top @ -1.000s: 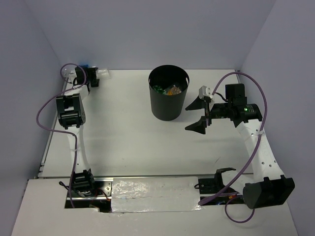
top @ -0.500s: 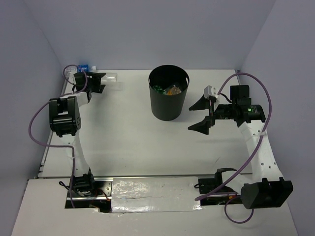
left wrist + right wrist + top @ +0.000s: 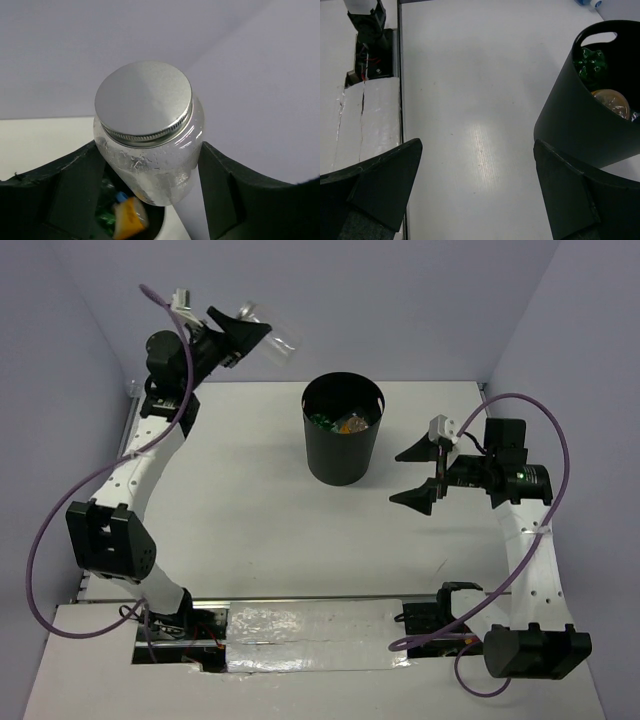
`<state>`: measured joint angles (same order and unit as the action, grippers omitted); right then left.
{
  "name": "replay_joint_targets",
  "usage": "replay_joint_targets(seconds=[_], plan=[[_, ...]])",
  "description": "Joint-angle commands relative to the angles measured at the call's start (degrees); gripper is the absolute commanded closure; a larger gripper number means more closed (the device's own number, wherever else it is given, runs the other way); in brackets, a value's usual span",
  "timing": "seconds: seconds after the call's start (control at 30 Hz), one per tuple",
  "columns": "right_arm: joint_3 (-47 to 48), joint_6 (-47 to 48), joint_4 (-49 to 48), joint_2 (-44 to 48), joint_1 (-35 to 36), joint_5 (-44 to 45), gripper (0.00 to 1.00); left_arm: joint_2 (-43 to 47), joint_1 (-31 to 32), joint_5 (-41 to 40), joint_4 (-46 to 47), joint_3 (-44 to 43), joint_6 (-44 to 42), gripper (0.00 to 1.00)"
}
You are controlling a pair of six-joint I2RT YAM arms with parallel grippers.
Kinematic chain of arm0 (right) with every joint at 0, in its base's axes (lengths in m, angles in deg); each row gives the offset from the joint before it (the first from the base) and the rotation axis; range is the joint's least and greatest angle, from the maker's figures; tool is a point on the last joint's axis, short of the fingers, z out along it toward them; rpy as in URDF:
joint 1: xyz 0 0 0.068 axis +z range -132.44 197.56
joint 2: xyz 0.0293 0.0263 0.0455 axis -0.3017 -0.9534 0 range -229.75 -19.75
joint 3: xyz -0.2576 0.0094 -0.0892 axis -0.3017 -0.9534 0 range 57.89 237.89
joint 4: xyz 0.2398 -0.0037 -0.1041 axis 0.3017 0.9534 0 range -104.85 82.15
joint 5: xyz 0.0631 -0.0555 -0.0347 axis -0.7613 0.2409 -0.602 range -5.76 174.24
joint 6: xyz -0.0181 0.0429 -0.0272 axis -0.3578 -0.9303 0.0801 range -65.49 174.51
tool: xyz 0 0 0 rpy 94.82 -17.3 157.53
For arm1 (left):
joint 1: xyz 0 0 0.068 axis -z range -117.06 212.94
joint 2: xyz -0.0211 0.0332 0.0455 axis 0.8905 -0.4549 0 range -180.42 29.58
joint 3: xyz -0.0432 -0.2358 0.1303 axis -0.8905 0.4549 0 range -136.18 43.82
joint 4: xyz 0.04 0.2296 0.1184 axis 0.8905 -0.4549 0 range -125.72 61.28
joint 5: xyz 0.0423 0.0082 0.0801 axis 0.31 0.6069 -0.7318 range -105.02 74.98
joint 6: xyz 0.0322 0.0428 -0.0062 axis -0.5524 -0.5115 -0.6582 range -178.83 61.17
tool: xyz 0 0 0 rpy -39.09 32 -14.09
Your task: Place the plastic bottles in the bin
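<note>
Now | left hand (image 3: 246, 335) aloft, clamping clear bottle (image 3: 150, 150), seemingly short of bin (image 3: 342, 455) | right hand (image 3: 420, 473) splayed beside bin

No lettering, brand, number or sign can be read in any view. The clear bottle (image 3: 150, 160), seen close in the left wrist view, turns a plain silver cap (image 3: 143, 102) to the camera, and what shows of its wall carries no legible print. Inside the bin (image 3: 340, 455), the green bottle (image 3: 590, 62) and the orange bottle (image 3: 610, 102) show only colour; any label on them is too small or too hidden to make out.
</note>
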<state>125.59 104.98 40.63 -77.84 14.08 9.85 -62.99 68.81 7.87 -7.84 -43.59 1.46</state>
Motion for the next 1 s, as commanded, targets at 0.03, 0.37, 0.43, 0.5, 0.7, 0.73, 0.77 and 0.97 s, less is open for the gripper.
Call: replay_joint_targets(seconds=[0.03,0.37,0.43,0.5,0.7,0.73,0.77,0.97], plan=[[1.2,-1.5,-1.4,2.3,-2.0,-1.3,0.01,0.7,6.4,6.2,-5.8,-3.5,-10.1,1.0],[1.2,0.1,0.8,2.9,-5.8,-3.0,0.0,-5.8,18.4,-0.8,-22.2,-11.1,-24.7,0.81],[1.2,0.2,1.0,2.8,-5.9,-3.2,0.0,-8.3,19.6,-2.1,-25.7,-13.4,-26.6,0.68],[1.1,0.3,1.1,2.7,-6.0,-3.2,0.0,-9.6,20.1,-2.8,-27.1,-14.5,-27.1,0.53],[0.8,0.6,0.9,2.3,-6.4,-3.1,0.0,-12.2,20.9,-1.6,-28.6,-17.6,-27.9,0.13],[0.8,0.6,0.9,2.2,-6.4,-3.1,0.0,-12.3,21.0,-1.8,-29.0,-18.5,-28.2,0.03],[0.8,0.5,0.8,2.3,-6.4,-3.2,0.0,-12.4,20.9,-1.6,-29.7,-18.9,-28.4,0.01],[0.9,0.6,0.7,1.7,-6.4,-3.5,0.0,-9.8,20.9,-4.3,-32.1,-20.5,-32.0,0.01]])
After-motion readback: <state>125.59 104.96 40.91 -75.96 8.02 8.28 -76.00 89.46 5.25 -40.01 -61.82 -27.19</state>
